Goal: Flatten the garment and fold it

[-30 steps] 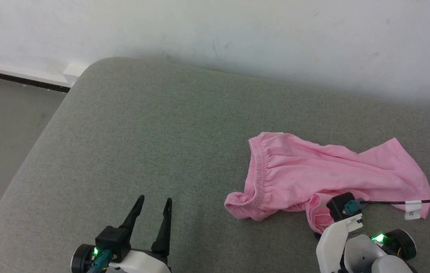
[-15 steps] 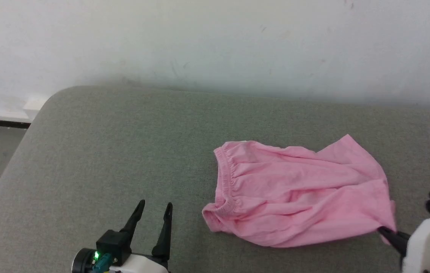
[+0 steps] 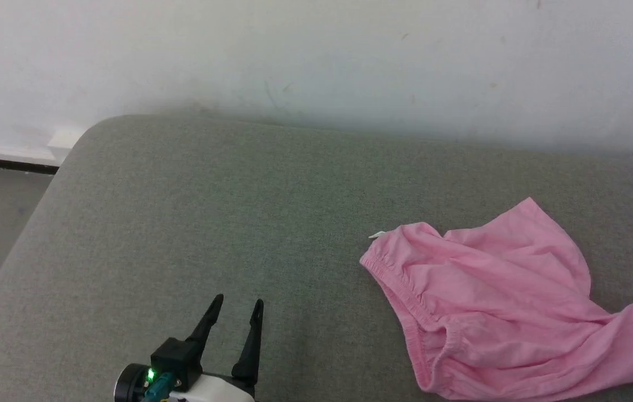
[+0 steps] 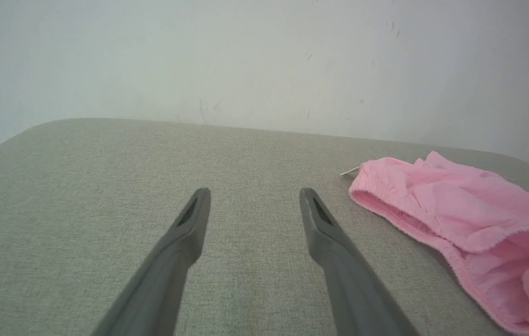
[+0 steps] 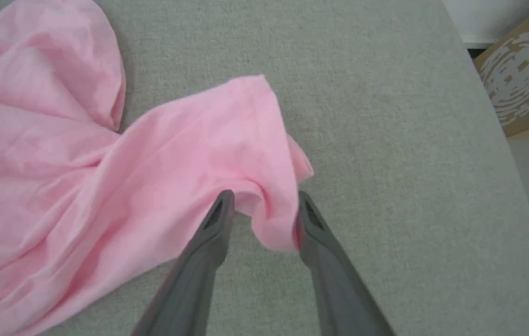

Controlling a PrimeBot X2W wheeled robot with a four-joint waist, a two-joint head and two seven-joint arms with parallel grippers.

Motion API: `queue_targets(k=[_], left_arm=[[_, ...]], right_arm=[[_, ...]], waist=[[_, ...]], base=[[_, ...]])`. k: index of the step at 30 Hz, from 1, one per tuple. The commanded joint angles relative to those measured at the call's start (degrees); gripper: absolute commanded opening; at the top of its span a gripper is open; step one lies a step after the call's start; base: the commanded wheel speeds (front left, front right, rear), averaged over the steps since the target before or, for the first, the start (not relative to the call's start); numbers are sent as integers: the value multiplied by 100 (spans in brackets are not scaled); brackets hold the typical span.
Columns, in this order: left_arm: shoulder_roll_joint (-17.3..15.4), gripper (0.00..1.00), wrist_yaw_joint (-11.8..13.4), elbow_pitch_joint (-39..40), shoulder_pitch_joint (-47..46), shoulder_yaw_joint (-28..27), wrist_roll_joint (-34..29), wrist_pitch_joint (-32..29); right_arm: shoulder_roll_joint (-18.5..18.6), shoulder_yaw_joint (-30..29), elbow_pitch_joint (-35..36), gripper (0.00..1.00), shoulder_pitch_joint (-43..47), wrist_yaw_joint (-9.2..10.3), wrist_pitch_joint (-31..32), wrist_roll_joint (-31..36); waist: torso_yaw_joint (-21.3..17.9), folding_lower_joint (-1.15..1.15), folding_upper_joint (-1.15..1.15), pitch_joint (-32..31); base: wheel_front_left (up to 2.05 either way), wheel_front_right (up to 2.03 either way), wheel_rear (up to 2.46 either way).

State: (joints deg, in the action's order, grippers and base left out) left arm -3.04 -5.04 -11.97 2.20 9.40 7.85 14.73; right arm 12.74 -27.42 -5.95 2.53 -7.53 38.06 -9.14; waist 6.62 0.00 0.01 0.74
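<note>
The right gripper has its fingers a little apart, with the hem of one leg of the pink shorts bunched between them. I cannot tell whether it is truly pinched. That leg stretches toward the right edge of the bench, and the waistband lies crumpled nearer the middle. The left gripper hovers wide and empty by the front edge, well apart from the cloth. This looks like the flattening step. Next, the left gripper probably needs to take the waistband so both can draw the shorts taut. A cardboard box stands past the bench's corner, its contents hidden.
</note>
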Motion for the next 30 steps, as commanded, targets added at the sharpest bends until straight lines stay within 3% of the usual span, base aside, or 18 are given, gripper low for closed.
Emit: queue_targets(k=[1, 9, 15, 21, 25, 30], left_arm=[[13, 100, -30, 4, -54, 4, -59, 27], [15, 100, -73, 34, -20, 173, 8, 27], [15, 100, -141, -245, -241, 723, 358, -72], [15, 100, -205, -725, -1089, 1276, 600, -1098], [11, 100, -215, -1108, -1856, 1339, 653, -1809], [-131, 100, -164, -1661, -2669, 1338, 507, -2257]], right_arm=[[-36, 79, -137, 100, -151, 4, -275, 132], [-187, 833, -54, 100, -439, 4, -1865, 278], [-484, 1352, 457, 100, -268, 4, -2579, 42], [-669, 1898, 893, 100, -61, 4, -2877, -92], [-666, 2162, 1084, 100, -39, 4, -2949, -110], [-677, 2252, 1159, 100, -137, 4, -3026, -118]], waist=[[54, 0, -1, 47], [-132, 0, -1, -28], [-409, 0, -1, 10], [-761, 0, -1, 340], [-998, 0, -1, 672], [-1297, 0, -1, 1060]], base=[[0, 0, 0], [0, 0, 0], [0, 0, 0], [0, 0, 0], [0, 0, 0], [0, 0, 0]])
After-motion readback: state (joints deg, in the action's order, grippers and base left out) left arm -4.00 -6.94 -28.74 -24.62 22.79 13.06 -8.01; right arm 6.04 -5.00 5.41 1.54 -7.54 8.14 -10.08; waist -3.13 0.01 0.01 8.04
